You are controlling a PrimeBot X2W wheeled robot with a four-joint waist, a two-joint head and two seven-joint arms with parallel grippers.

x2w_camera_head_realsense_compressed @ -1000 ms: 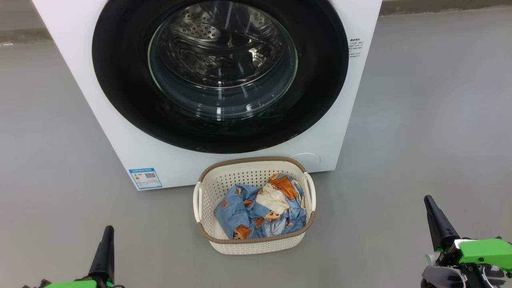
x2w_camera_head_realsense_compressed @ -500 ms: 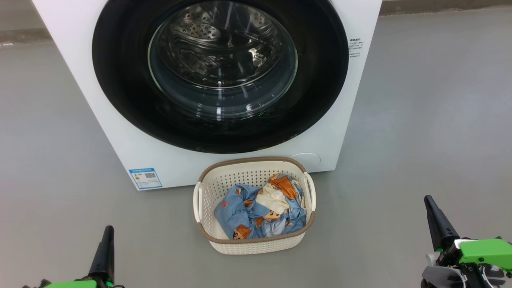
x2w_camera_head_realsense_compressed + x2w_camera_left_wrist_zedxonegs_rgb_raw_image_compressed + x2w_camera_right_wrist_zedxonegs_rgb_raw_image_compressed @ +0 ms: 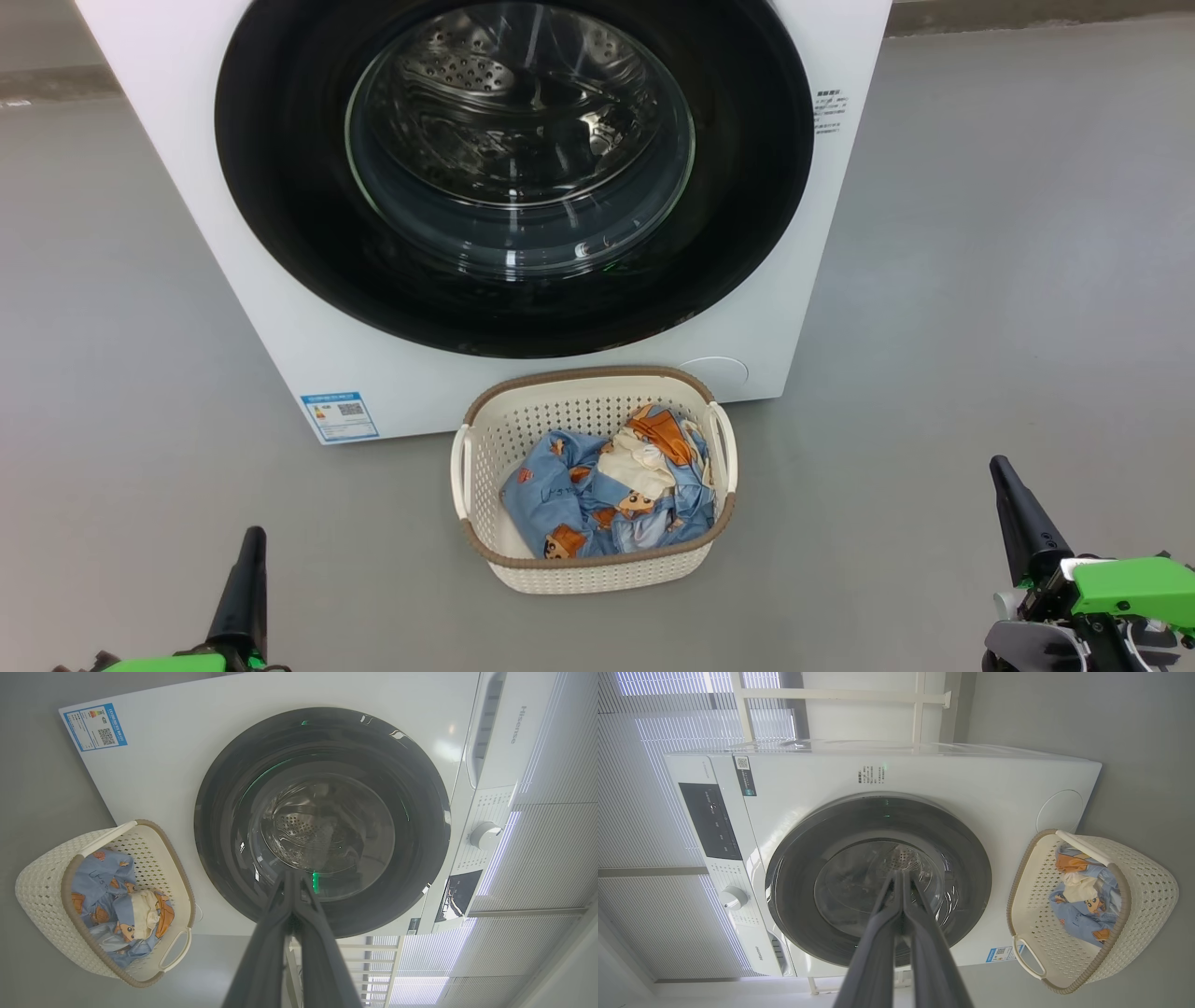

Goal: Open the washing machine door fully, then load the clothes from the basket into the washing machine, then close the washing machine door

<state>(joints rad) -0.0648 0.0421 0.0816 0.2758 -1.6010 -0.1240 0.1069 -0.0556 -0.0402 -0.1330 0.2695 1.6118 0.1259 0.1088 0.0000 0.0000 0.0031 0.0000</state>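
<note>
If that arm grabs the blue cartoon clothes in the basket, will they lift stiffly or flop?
Probably floppy: the clothes lie crumpled in soft folds, so they would likely drape and dangle. The pieces look tangled, so one pinch may drag others along. The thin fabric is probably light.

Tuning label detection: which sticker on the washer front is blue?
The sticker at the front's lower-left corner, beside the basket: blue border, QR code. The text label right of the door is plain dark print.

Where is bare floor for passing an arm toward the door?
Bare floor lies left of the basket, ahead of the left tool, and right of it, ahead of the right tool. Crowded below the washing machine door, where the basket stands.
</note>
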